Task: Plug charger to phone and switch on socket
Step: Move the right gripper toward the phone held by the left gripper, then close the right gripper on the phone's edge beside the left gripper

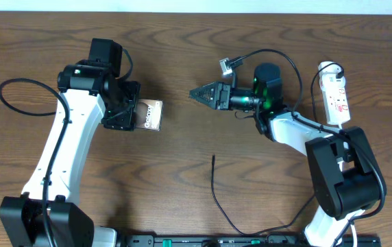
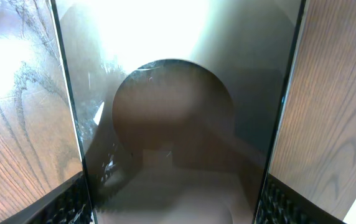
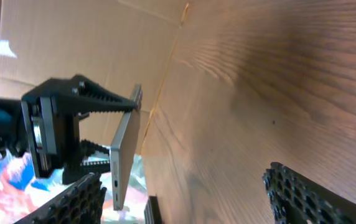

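Your left fingers point(image 2: 71, 200) are clamped on the edges of the dark flat rectangular phone point(image 1: 152, 114). Your right fingers point(image 3: 81, 196) stand apart, empty, pointing at it; the thin black charger cable point(image 1: 212, 175) lies on the wooden surface point(image 1: 175, 165) nearby.

Open table point(image 1: 181, 75) lies between the right pincer point(image 1: 194, 94) and the phone point(image 1: 151, 115); the charger point(image 1: 212, 178) lies aside, nearer the front.

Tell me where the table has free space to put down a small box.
The table is bare on the near side of the phone, between the left arm and the charger, and along the far edge behind the right gripper. It is crowded on the right, where the right arm lies beside the socket.
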Robot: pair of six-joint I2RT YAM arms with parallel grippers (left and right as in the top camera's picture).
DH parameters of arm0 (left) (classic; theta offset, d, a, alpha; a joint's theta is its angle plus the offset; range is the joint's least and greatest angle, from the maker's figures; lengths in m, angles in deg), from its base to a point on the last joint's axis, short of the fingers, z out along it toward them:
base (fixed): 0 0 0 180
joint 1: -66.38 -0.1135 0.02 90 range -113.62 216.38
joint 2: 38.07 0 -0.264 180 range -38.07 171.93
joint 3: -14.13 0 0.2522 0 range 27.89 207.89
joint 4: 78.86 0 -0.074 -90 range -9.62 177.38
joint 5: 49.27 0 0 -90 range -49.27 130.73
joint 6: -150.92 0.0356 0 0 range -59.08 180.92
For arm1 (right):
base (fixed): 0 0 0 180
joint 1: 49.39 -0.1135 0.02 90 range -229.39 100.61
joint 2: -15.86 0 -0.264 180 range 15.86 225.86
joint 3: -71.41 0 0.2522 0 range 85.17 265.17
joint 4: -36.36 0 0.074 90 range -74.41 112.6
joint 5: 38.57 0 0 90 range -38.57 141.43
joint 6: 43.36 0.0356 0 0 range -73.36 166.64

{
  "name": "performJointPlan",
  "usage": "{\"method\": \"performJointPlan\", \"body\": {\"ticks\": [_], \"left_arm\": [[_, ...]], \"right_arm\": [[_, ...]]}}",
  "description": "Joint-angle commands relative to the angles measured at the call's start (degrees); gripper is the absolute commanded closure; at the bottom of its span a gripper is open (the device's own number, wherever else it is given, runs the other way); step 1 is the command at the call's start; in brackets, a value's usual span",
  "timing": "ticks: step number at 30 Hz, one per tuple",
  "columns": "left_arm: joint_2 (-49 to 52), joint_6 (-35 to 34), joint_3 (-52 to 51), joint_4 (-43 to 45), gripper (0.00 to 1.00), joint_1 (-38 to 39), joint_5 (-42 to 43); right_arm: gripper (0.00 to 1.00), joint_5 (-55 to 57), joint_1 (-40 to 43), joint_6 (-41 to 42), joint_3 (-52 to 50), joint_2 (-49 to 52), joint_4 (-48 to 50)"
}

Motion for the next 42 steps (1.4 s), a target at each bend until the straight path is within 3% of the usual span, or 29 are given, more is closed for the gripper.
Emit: {"method": "performJointPlan", "body": {"ticks": [1, 3, 6, 9, 15, 27, 36, 42], "left_arm": [[-0.2, -0.5, 0.5, -0.1, 0.92, 0.5, -0.7], [-0.2, -0.5, 0.5, 0.2, 0.93, 1.1, -0.7], [-0.2, -0.5, 0.5, 1.0, 0.93, 1.6, -0.8], [-0.2, -0.5, 0.5, 1.2, 0.93, 1.6, -0.7], [-0.2, -0.5, 0.5, 1.2, 0.93, 1.7, -0.5], [-0.2, -0.5, 0.5, 1.7, 0.93, 1.7, 2.6], [-0.2, -0.5, 0.5, 1.7, 0.93, 1.9, 4.0], [-0.2, -0.5, 0.5, 2.0, 0.93, 3.6, 3.7]], "right_arm": [[0.15, -1.7, -2.3, -2.4, 0.8, 0.2, 1.9], [0.14, -1.7, -3.5, -0.4, 0.8, 0.2, 4.9], [0.25, -1.7, -5.0, 3.4, 0.8, 0.2, 9.7], [0.16, -1.6, -6.2, 7.9, 0.8, 0.2, 13.3], [0.11, -1.2, -6.9, 11.6, 0.8, 0.2, 13.2], [0.12, 3.8, -12.9, 15.8, 0.8, 0.2, 12.8], [0.22, 6.6, -14.9, 15.8, 0.8, 0.2, 12.1], [0.23, 10.4, -15.5, 19.1, 0.8, 0.2, 4.4]]}}
